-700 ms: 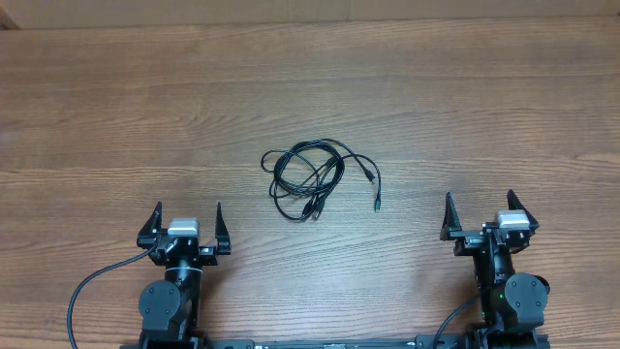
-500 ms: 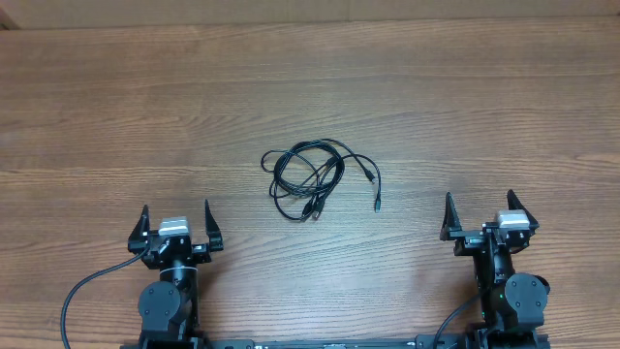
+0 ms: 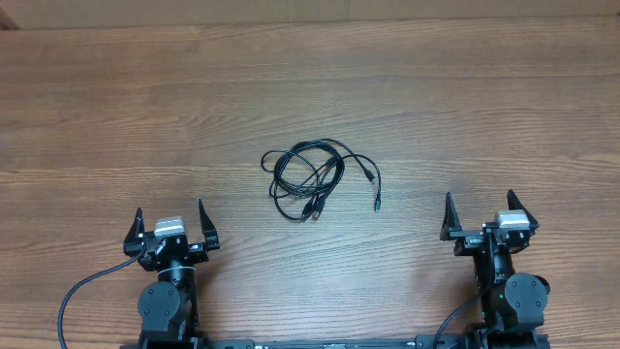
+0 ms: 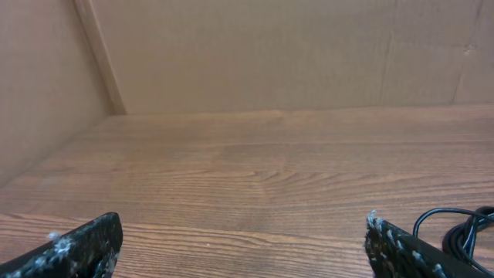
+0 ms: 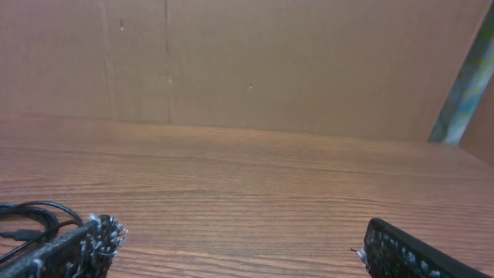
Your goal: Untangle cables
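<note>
**Left gripper** (image 3: 170, 208): jaws spread wide, nothing between them. **Right gripper** (image 3: 479, 197): jaws equally wide, also empty. Both sit at the near edge of the table (image 3: 484, 87), with fingers pointing toward the far side. **Cables** (image 3: 315, 182): a loose tangle of black loops lying flat on the wood, between the two grippers, farther out and well apart from both (two strands trail off to the right, each ending in a small plug). Each wrist view catches only the tangle's edge, beside its inner finger.
</note>
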